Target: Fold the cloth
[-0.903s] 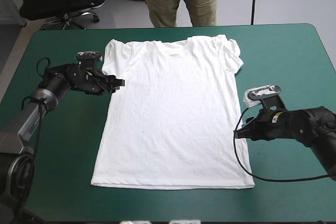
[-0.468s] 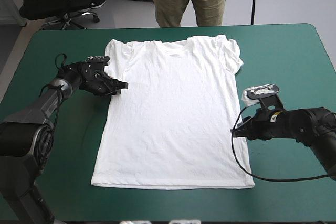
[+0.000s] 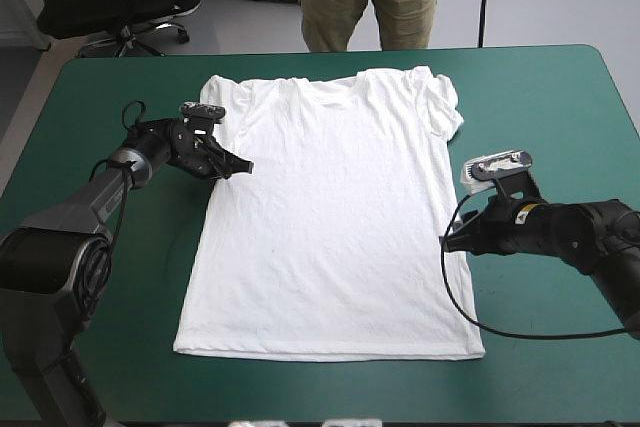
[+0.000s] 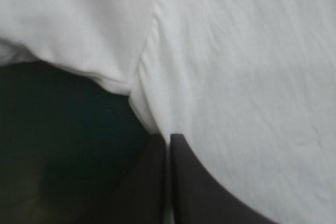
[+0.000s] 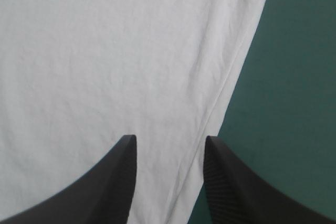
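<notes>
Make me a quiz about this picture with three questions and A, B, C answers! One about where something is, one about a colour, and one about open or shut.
1. Where on the T-shirt is the left gripper?
A) at its side edge, just under a sleeve
B) at the bottom hem
C) at the neck

2. What colour is the table cover?
A) red
B) yellow
C) teal-green

3. How are the right gripper's fingers?
A) shut together
B) open
C) shut on a box

Answers:
1 A: the left wrist view shows its tips where sleeve meets side.
2 C: the cover shows teal-green all around the shirt.
3 B: the right wrist view shows them standing apart over the shirt.
</notes>
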Available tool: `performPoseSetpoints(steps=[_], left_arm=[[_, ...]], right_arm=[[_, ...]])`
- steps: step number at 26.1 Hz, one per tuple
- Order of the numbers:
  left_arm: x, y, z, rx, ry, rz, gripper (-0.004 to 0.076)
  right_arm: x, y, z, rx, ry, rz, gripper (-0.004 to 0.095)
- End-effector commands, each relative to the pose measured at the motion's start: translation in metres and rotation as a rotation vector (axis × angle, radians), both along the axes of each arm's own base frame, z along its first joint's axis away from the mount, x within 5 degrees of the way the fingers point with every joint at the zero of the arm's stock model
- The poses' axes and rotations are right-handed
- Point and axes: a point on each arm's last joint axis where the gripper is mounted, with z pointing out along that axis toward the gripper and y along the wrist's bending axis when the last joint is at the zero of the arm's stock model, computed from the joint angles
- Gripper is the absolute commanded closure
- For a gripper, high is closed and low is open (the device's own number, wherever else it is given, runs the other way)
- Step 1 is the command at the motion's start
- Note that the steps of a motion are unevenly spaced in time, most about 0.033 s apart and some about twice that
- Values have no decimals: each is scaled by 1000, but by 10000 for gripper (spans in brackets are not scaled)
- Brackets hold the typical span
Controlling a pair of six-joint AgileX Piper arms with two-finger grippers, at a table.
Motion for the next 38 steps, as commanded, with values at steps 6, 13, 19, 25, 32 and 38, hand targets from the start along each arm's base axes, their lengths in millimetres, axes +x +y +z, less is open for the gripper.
performPoseSetpoints(steps=[6,13,19,25,32,38], left_arm=[[-9,-7,-2,-19,102,-2,741],[-10,-8,-2,-46,122,25,741],[-10,-8,-2,-51,123,26,741],[-11,-8,-2,-51,127,25,741],[-10,-8,-2,-47,114,25,741],[-7,-8,1,-51,68,28,741]], right_arm=[[59,4,37,-55,-125,-30,520],[136,4,14,-80,23,-83,520],[186,9,-13,-114,52,-60,369],[220,14,-43,-116,93,-83,277],[235,17,-80,-135,187,-78,468],[229,19,-84,-145,250,1,925]])
